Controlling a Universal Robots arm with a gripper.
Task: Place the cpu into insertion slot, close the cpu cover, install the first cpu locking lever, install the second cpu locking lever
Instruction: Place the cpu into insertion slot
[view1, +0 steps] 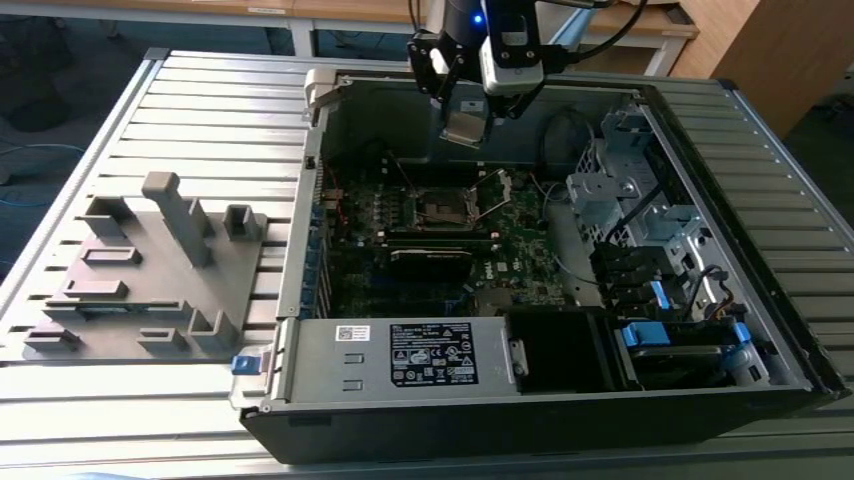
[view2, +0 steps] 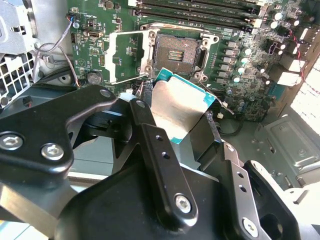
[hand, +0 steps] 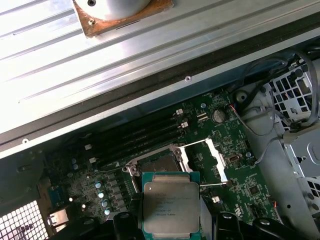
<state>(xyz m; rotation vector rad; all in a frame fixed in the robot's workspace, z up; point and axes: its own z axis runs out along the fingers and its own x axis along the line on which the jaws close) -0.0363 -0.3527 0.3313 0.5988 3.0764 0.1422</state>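
Gripper (view1: 467, 118) hangs over the open PC case (view1: 747, 400), fingers clamped on 2 opposite edges of the cpu (view1: 466, 127). Chip is up in the air, well apart from the motherboard (view1: 521, 250), touching nothing but the fingers.

Exterior view: cpu sits at approx 12 o'clock from the insertion slot (view1: 445, 207). Cpu cover (view1: 497, 190) is swung open, standing at approx 2 o'clock of the slot. Memory slots (view1: 427, 242) at 6 o'clock of it, drive cage (view1: 627, 190) at 3 o'clock. Grey fixture block (view1: 147, 270) lies on the slatted table (view1: 200, 90) at 9 o'clock from the case.

Second wrist view: black fingers (view2: 145, 125) flank the cpu (view2: 177, 107). Beyond it the slot (view2: 176, 51) shows its dark centre exposed, w/ the cover (view2: 127, 55) folded out just beside it.

First wrist view: cpu (hand: 171, 205) w/ metal top facing the cam, slot (hand: 159, 162) and open cover (hand: 207, 160) beyond.
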